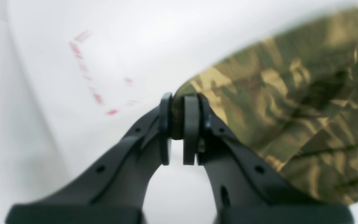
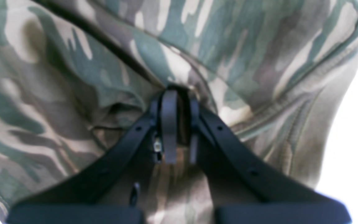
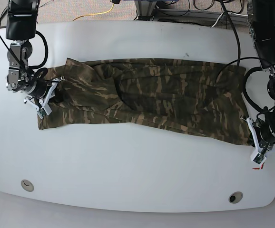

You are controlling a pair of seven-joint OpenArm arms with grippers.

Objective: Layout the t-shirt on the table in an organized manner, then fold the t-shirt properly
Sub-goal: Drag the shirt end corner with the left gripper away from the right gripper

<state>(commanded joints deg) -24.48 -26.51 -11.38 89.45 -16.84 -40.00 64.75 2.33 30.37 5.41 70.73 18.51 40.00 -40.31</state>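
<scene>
**T-shirt stretched between both grippers on the table**

Where the t-shirt (image 3: 147, 92) lies, it forms a long, roughly rectangular band of soft cloth across the middle of the table (image 3: 128, 166), running from one arm to the other. The fabric is a camouflage print of dark green, brown and tan patches. Its surface is not flat: diagonal creases and a folded-over ridge cross the band left of its centre in the base view, and the lower edge is uneven, dipping toward the base view's right end. Stitched hems show as narrow double lines in the right wrist view.

The left gripper (image 1: 179, 124) stands at the t-shirt's end on the base view's right. Its dark, flat-padded jaws are drawn nearly together with a rounded fold of the cloth's edge pinched between them; the rest of the cloth spreads away from it over the table. Faint red tape marks (image 1: 98, 96) lie on the table beside this end, blurred in the wrist view.

The right gripper (image 2: 176, 130) stands at the t-shirt's opposite end. Its jaws are likewise closed to a narrow gap, with bunched cloth caught between the pads and wrinkled folds surrounding them.

The table is white, smooth and glossy with rounded corners. Two small round grommet holes (image 3: 27, 185) sit near its front edge, well apart from the t-shirt. Cables (image 3: 99, 12) lie on the floor beyond its far edge.
</scene>
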